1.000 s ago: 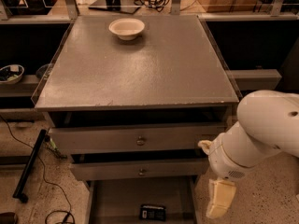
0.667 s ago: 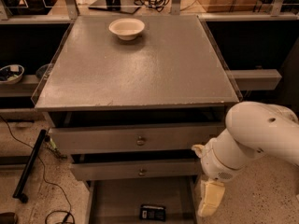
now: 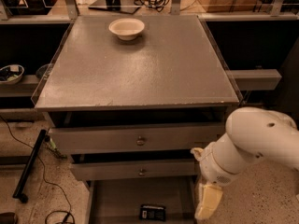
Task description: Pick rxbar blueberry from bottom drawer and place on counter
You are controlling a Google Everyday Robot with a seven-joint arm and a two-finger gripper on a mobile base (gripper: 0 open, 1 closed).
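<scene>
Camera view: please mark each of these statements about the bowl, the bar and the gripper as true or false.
1. A bowl stands on the counter. True.
2. The bar lies in the bottom drawer. True.
3. The gripper is above the counter. False: it hangs low at the bottom drawer's right edge, to the right of the bar.
4. The gripper holds the bar. False: the bar lies on the drawer floor, apart from it.

Speckled terrazzo floor (image 3: pixel 266 204), grey side shelves (image 3: pixel 254 78) against dark recesses, dim warm light.
</scene>
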